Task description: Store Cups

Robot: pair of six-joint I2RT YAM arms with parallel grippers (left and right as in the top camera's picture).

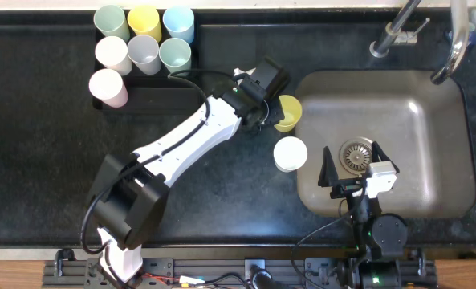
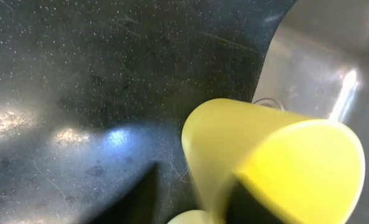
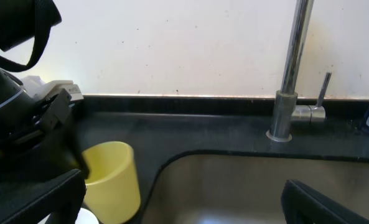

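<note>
Standing at the upper left of the top view, a group of seven cups (image 1: 144,50) in pale colours sits close together. Whatever they rest on blends into the dark worktop (image 1: 45,160) and is hard to make out.

From the lower left, the left arm reaches to the middle of the frame. Its left end effector (image 1: 274,111) holds a yellow cup (image 1: 288,112) at the rim, just beside the left edge of the sink (image 1: 430,185). The arm's dark wrist hides the fingers. In the left wrist view the yellow cup (image 2: 271,162) is cut off at the lower edge, with a dark shape at its mouth.

Just below the yellow cup in the top view, a white cup (image 1: 290,152) stands mouth up on the sink's left edge. Only a sliver of it (image 2: 190,218) shows in the left wrist view.

Farther right, the right end effector (image 1: 354,164) hangs over the sink near the drain (image 1: 355,152), fingers spread wide and holding nothing. At the upper right a tap (image 1: 398,28) rises, its spout cut off.
</note>
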